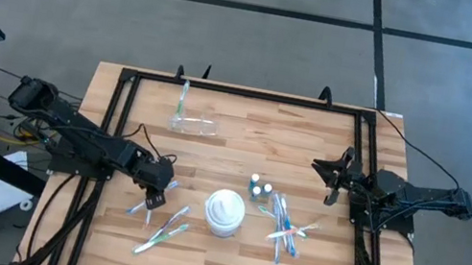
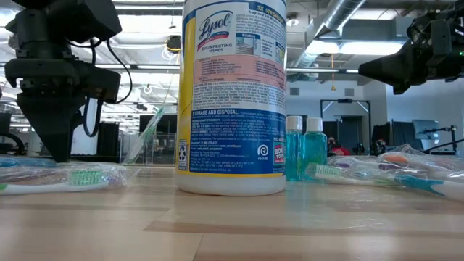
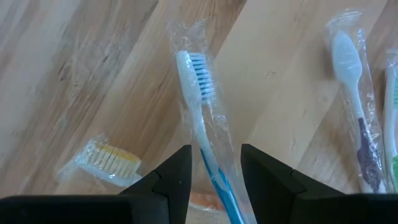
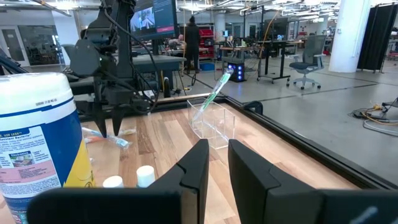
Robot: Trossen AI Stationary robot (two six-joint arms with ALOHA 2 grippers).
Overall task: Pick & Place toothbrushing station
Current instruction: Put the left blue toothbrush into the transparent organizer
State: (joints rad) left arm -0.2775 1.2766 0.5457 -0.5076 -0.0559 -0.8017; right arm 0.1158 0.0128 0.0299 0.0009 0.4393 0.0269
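Note:
My left gripper (image 1: 153, 195) points down at the table's left front, open. Its fingers stand on either side of a wrapped blue toothbrush (image 3: 198, 87) that lies flat on the wood. More wrapped toothbrushes lie close by, one with yellow bristles (image 3: 113, 162) and one white and purple (image 3: 352, 74). A clear cup (image 1: 192, 125) at the far left has a green toothbrush (image 4: 215, 93) sticking out of it. Small white-capped teal tubes (image 1: 257, 188) stand beside a pile of toothbrushes (image 1: 285, 227). My right gripper (image 1: 334, 179) waits level at the right edge, its fingers a narrow gap apart.
A white wipes tub (image 1: 224, 210) stands at the table's middle front, between the two groups of toothbrushes. A black frame (image 1: 122, 93) runs around the tabletop. Bare wood lies between the cup and the tub.

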